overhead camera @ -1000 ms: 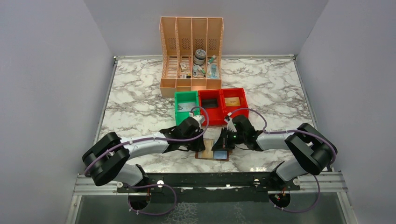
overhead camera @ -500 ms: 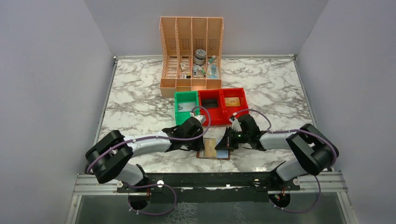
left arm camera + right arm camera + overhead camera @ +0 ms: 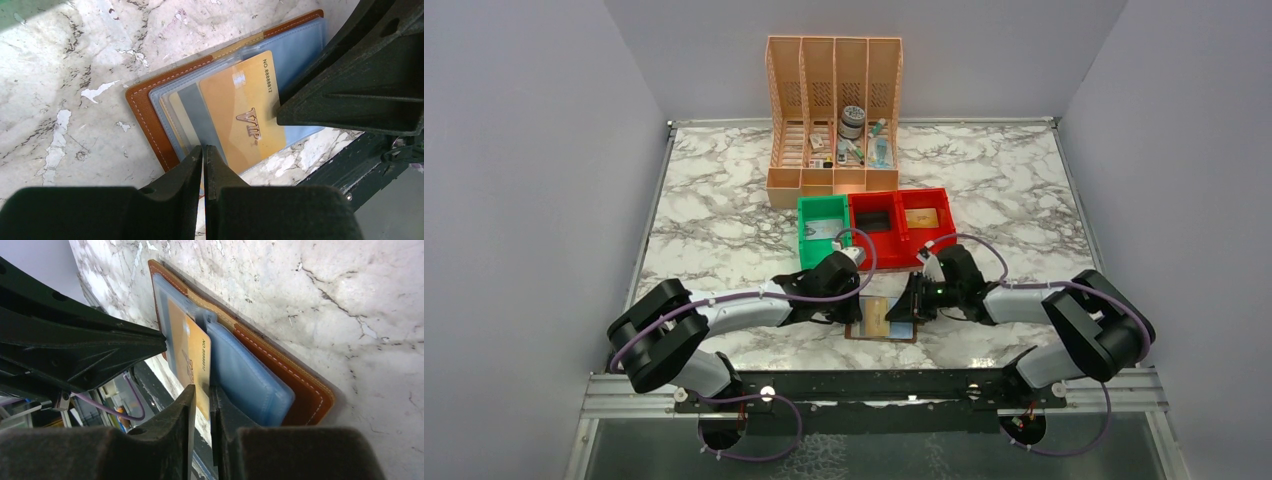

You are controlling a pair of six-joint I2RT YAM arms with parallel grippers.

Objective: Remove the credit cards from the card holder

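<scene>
Seen from above: an open brown leather-like card holder (image 3: 864, 335) lies flat on a white-and-grey marble table (image 3: 724, 220), with a gold credit card (image 3: 876, 316) showing on it. The left gripper (image 3: 855, 308) meets the card holder's left edge, and the right gripper (image 3: 903, 310) meets its right side. Just behind the card holder stand a green plastic bin (image 3: 803, 230) and a red double plastic bin (image 3: 898, 222). Further behind is a peach perforated file organiser (image 3: 834, 60).

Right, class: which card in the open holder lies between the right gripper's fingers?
The gold VIP card: it alone pokes out between the fingers of the right gripper; the others sit inside sleeves.
</scene>
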